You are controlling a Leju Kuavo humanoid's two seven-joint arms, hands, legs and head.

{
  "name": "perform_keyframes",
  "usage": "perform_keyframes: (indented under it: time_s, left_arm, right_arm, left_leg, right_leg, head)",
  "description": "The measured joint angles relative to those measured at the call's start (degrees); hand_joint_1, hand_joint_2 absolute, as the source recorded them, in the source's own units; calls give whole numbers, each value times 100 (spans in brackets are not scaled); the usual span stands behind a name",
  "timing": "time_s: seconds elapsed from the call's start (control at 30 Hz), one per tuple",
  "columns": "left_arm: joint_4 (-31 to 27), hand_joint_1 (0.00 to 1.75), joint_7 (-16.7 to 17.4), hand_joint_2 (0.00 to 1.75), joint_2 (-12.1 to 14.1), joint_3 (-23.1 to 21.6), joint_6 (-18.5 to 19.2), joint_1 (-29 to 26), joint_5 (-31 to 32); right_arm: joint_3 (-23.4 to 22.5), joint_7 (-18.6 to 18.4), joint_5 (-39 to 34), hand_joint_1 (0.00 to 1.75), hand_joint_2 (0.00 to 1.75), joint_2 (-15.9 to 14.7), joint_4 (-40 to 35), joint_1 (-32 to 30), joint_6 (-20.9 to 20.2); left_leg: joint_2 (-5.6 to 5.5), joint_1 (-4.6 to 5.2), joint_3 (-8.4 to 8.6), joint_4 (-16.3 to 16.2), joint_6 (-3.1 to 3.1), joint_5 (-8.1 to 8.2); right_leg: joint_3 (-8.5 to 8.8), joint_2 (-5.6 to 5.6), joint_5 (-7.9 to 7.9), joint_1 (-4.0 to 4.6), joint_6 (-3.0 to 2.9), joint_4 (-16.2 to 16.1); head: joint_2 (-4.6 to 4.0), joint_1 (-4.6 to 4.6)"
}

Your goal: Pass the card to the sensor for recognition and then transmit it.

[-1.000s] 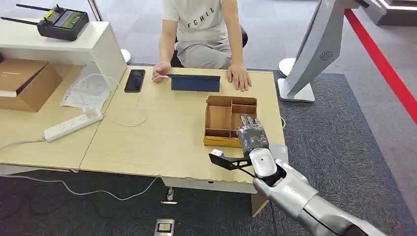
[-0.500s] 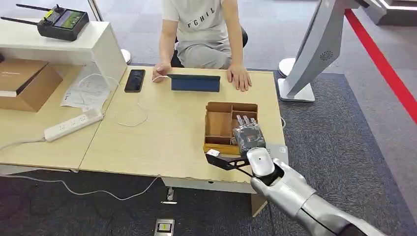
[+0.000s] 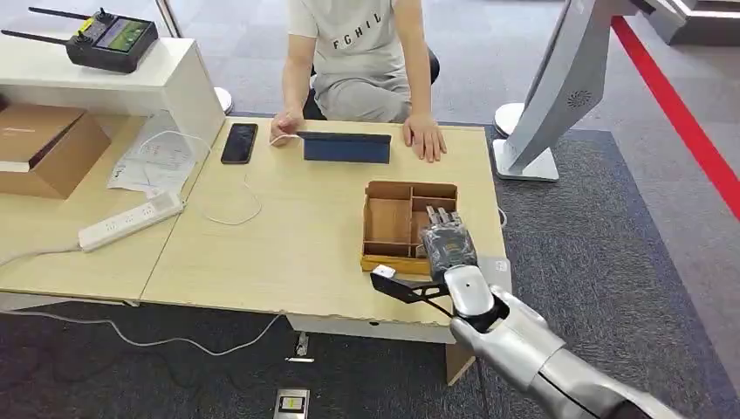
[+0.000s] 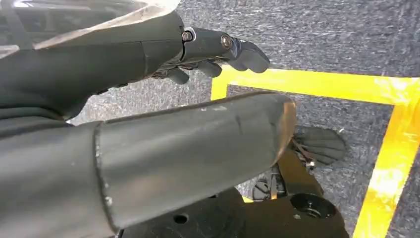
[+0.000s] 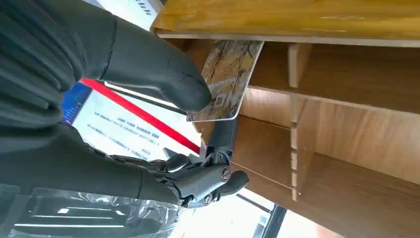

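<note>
The right hand [image 3: 447, 244] reaches into the box [image 3: 388, 223] near the desk's [image 3: 288, 244] right front corner, thumb and a finger pinching the card [image 5: 227, 82]. Best lift it straight up, clear of the dividers. The left hand [image 4: 148, 54] hangs empty, fingers loosely apart.

The head view was evenly bright and sharp, with only soft shadows under the right hand [image 3: 447, 244]. In the right wrist view, glare washed out the background behind the fingers. The left hand [image 4: 148, 54] looked dark and slightly blurred near the lens.
</note>
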State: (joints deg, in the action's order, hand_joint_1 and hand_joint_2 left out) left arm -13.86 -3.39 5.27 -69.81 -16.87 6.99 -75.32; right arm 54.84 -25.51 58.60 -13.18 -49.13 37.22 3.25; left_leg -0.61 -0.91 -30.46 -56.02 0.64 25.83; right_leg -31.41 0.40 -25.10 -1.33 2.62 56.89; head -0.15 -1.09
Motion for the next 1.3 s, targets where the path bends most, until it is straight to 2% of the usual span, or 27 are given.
perform_keyframes:
  time_s: [0.77, 1.3]
  left_arm:
    - [0, 0, -155, 0, 70, -13, 112, 1, 142]
    - [0, 0, -157, 0, 74, -15, 111, 1, 125]
  right_arm:
    - [-133, 44, -118, 175, 175, -144, 127, -136, 407]
    - [-131, 179, -168, 175, 175, -77, 295, -138, 595]
  left_leg:
    - [0, 0, 2, 0, 0, 0]
    - [2, 0, 9, 0, 1, -1]
  right_leg:
    - [1, 0, 0, 0, 0, 0]
    - [9, 0, 1, 0, 0, 0]
  head:
    - [0, 0]
    - [0, 0]
